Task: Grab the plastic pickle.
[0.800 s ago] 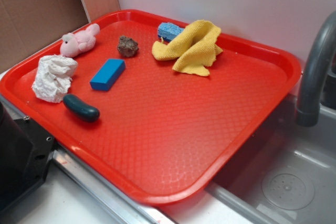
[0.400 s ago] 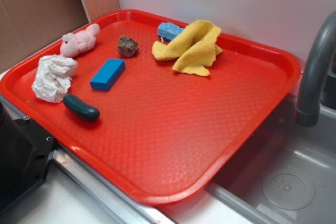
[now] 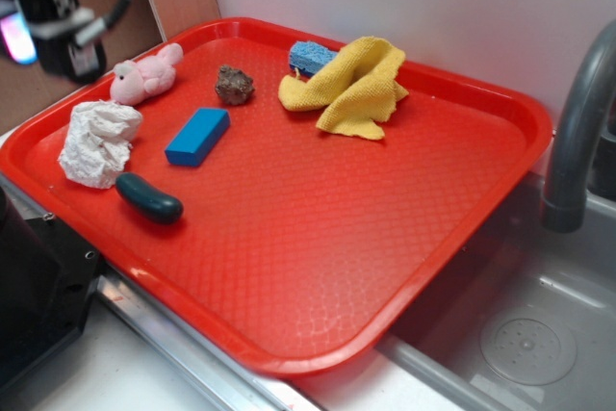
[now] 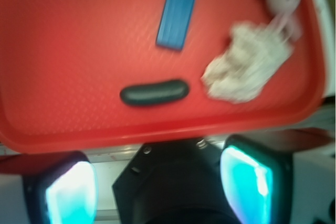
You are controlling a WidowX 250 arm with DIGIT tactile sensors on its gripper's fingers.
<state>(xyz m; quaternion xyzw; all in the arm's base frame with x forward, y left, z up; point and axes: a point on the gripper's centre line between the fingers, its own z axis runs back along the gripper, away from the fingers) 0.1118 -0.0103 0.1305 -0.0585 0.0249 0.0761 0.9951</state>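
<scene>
We note one change against the two preceding exterior frames: the robot arm's black gripper (image 3: 58, 21), absent from both, now appears at the upper left corner, above the far left rim of the tray. Nothing on the tray has shifted. We judge this to be the start of the approach; no grasp has begun.

Nearest the camera on the red textured plastic tray (image 3: 318, 267), the small glossy dark teal-green plastic pickle (image 3: 149, 198) lies flat close to the front left rim. In the wrist view the pickle (image 4: 154, 92) lies crosswise, just beyond the two pads (image 4: 71, 192), which stand well apart; the jaws are spread and hold nothing.

Just beside the pickle sits the crumpled white paper wad (image 3: 96, 141), near but not clearly touching. Beyond it lies the bright blue rectangular block (image 3: 197, 136). Farther back are the pink plush toy (image 3: 144, 74) and the brown lumpy rock-like piece (image 3: 234, 85).

We expect the descent to need clearance from the paper wad.
</scene>
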